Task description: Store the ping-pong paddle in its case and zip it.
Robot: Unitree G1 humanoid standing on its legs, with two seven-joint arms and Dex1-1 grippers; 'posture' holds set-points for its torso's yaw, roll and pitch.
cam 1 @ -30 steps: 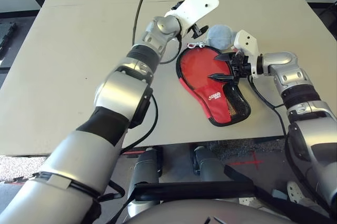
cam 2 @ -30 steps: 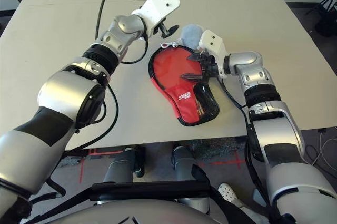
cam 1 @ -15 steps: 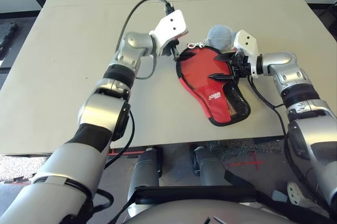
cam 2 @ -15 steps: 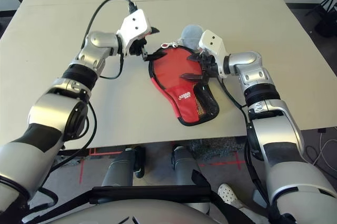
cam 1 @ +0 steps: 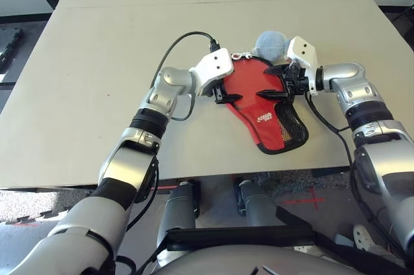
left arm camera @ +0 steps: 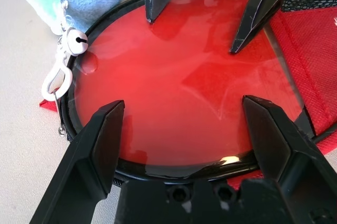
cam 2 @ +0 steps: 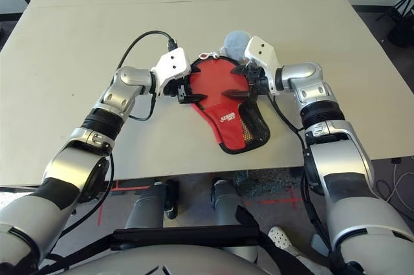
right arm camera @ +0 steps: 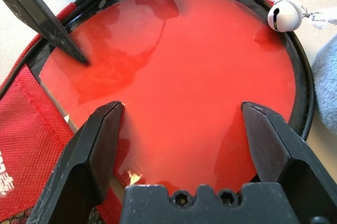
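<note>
On the near side, below the robot's two grippers, a white clog [cam 2: 281, 237] and red floor markings [cam 2: 275, 199] appear beyond the edge of a pale table [cam 1: 97, 126]. On the tabletop, the red case [cam 1: 259, 134] lies flat, its narrow end reaching toward the robot from between the grippers. The black mesh pocket [cam 1: 291, 126] sits just nearer the robot than the right gripper [cam 2: 228, 81], with white lettering [cam 1: 264, 118] on the red fabric beside it. The left gripper [cam 2: 203, 83] and right gripper face each other across the case's round end, both with fingers spread wide and nothing held between them; whether their tips touch the cover cannot be told. Between them, the ping-pong paddle [left arm camera: 179, 76] shows its round red face under the clear plastic panel, its handle hidden. Beyond the left gripper, a white clasp and bell [left arm camera: 77, 42] rest at the black-edged rim. Farther still, just past the right gripper, sits a fluffy pale-blue ball [cam 1: 270, 45]; a seam crosses the tabletop well beyond both.
</note>
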